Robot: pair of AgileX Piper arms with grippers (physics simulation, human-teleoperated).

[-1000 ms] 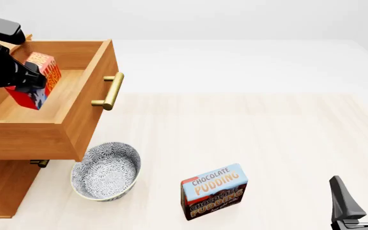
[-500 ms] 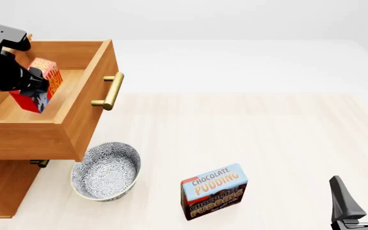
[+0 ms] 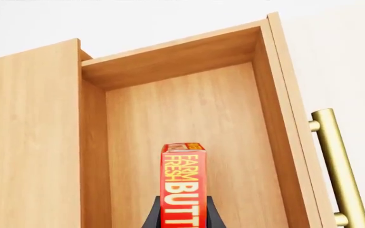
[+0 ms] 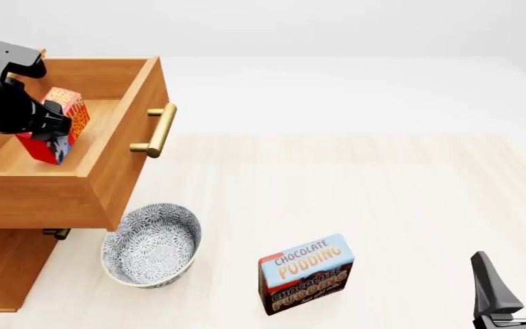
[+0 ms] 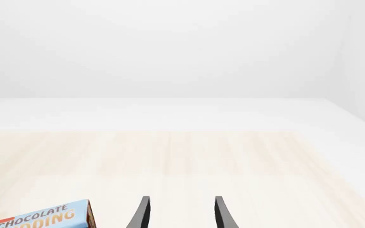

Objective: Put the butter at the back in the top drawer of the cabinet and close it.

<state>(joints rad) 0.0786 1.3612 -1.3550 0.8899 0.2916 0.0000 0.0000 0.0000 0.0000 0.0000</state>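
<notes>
Butter sits at the upper left of the front view, tilted and held inside the open top drawer of the cabinet. The left gripper has its jaws clamped on the box, the black arm coming in from the frame's left edge. The drawer is pulled well out, its brass handle facing right. Below it, at lower left, a patterned bowl rests on the bench, just beside the cabinet's foot. A chocolate pudding box stands upright at lower centre. The right gripper is at the lower right corner, jaws spread apart and holding nothing.

From the left wrist, the butter shows edge-on at the lower centre, pinched between the two dark fingers, above the drawer's wooden floor. The handle runs along the right side of the frame.

From the right wrist, the two fingers stand apart at the bottom, over bare bench. The pudding box peeks in at the lower left corner.
</notes>
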